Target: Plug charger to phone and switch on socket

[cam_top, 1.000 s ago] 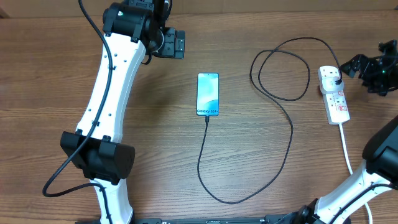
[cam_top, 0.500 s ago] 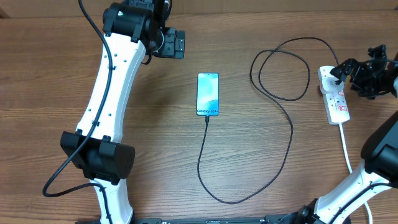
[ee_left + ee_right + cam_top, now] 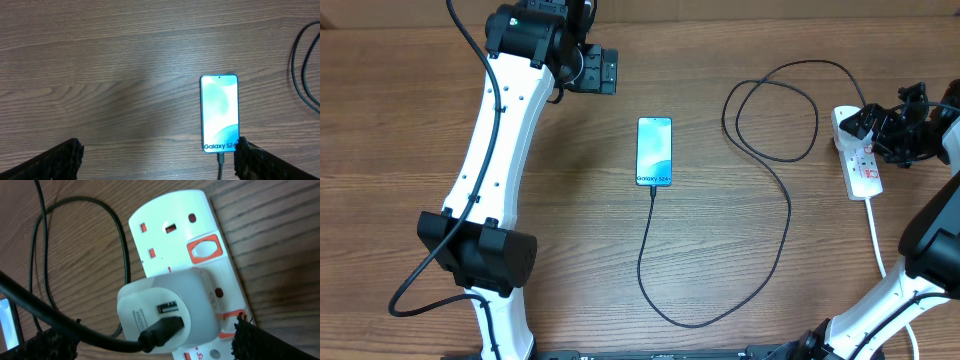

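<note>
The phone [image 3: 655, 151] lies flat mid-table with its light blue screen lit, and it shows again in the left wrist view [image 3: 219, 112]. The charger's black cable [image 3: 775, 190] loops across the wood. Its connector tip [image 3: 220, 159] sits in the phone's near edge. Its black plug [image 3: 162, 330] is in a white adapter [image 3: 170, 305] on the socket [image 3: 863, 168], a white strip with red switches [image 3: 203, 251]. My right gripper [image 3: 875, 133] hovers open over the adapter end [image 3: 152, 340], straddling it. Far left of the phone, my left gripper [image 3: 608, 72] is open and empty [image 3: 157, 157].
The socket's thick white cord [image 3: 876, 235] runs toward the table's front beside my right arm's base. My left arm [image 3: 495, 150] stretches along the left side of the table. Bare wood lies between the phone and the cable loops.
My right gripper has moved left from the table's right edge until it is over the adapter end of the socket. The left arm, phone and cable have not moved.
</note>
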Controlling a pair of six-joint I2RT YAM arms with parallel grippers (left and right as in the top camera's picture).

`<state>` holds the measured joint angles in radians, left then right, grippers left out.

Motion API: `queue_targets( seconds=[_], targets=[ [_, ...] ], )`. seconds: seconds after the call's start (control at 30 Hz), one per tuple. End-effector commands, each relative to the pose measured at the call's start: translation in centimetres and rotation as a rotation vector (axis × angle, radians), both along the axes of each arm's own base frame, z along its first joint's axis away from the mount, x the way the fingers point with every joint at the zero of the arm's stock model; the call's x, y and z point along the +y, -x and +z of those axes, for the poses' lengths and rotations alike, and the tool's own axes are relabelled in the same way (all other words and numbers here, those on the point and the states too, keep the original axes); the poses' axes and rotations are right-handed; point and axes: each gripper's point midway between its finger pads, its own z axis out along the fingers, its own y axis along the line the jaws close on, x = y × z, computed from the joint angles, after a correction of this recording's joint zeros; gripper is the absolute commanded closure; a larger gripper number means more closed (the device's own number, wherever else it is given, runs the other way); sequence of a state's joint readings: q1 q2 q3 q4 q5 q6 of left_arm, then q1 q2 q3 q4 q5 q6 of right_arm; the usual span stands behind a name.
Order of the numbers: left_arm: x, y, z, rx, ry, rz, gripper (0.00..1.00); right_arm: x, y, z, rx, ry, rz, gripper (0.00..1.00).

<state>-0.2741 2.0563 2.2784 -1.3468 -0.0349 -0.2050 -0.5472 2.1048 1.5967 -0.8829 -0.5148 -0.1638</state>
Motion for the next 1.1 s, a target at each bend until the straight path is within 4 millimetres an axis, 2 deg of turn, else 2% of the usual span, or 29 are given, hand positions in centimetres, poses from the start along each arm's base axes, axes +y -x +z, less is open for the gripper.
queue_targets(
  seconds=[0.0, 0.6, 1.07],
  targets=[
    [0.1, -0.1, -0.1, -0.001, -0.017, -0.014, 0.0, 0.3, -0.3, 0.0, -0.02, -0.009, 0.009, 0.0],
    [0.1, -0.1, -0.1, -0.001, -0.017, -0.014, 0.0, 0.4, -0.6, -0.4, -0.038, -0.007, 0.01, 0.0],
    [0.1, -0.1, -0.1, -0.001, -0.017, -0.014, 0.0, 2.0, -1.2, -0.6, -0.025, 0.003, 0.03, 0.0]
  ],
)
